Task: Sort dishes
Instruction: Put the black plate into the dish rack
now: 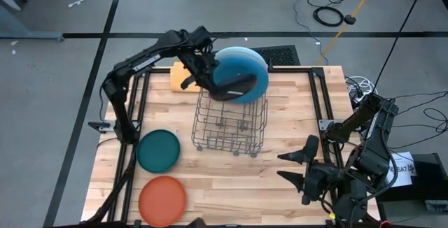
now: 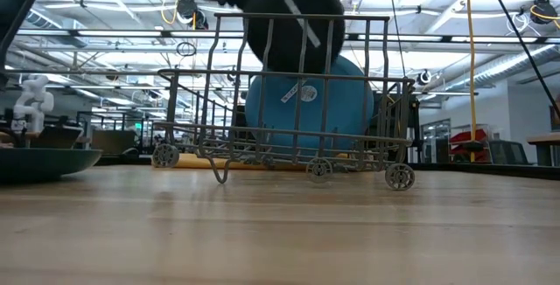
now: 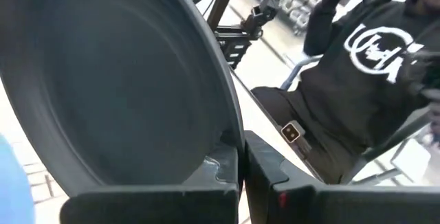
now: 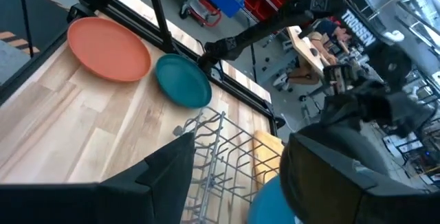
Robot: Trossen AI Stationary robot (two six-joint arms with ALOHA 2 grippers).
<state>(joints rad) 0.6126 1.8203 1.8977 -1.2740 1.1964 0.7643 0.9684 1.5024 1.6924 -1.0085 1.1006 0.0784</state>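
On the wooden table point(image 1: 280, 116), upper centre of frame, the left gripper point(image 1: 203, 74) pinches a round black matte plate point(image 2: 293, 18); lower it upright between the metal wire rack point(image 1: 231, 126) tines.

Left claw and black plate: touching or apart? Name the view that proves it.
Touching. The left wrist view shows the left claw clamped on the black plate's rim.
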